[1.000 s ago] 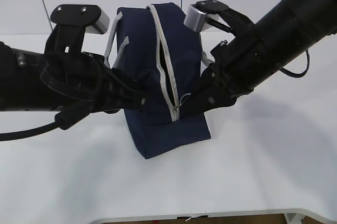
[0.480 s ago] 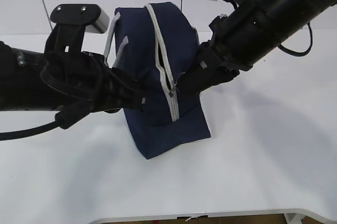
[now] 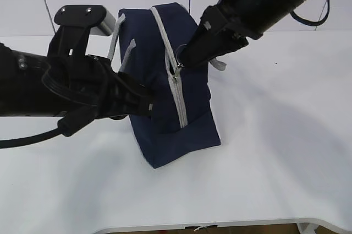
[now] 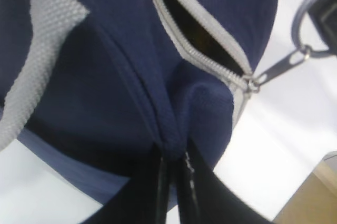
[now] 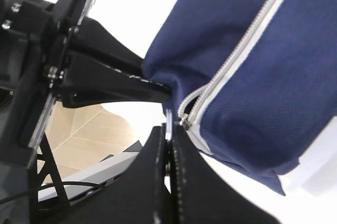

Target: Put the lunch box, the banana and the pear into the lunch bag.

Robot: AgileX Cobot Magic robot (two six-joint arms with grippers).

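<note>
The navy lunch bag (image 3: 192, 118) stands upright mid-table, its grey zipper (image 3: 180, 104) running over the top. My left gripper (image 3: 149, 104) is shut on a fold of the bag's side fabric (image 4: 171, 139). My right gripper (image 3: 180, 62) is shut on the zipper's ring pull (image 4: 308, 8), above the slider (image 3: 175, 74). The zipper is closed below the slider, and a dark gap (image 4: 202, 31) stays open beyond it. In the right wrist view the right gripper (image 5: 169, 129) pinches the pull beside the bag (image 5: 253, 76). The lunch box, the banana and the pear are out of view.
A grey webbing handle (image 3: 115, 41) hangs on the bag's left side. The white table (image 3: 275, 162) stretches around the bag to its front edge (image 3: 220, 226). A white wall stands behind. Both black arms crowd the bag from left and right.
My right gripper has risen and moved back along the zipper, drawing the slider from the bag's lower front up towards the top; the closed stretch is longer. The left gripper has not moved.
</note>
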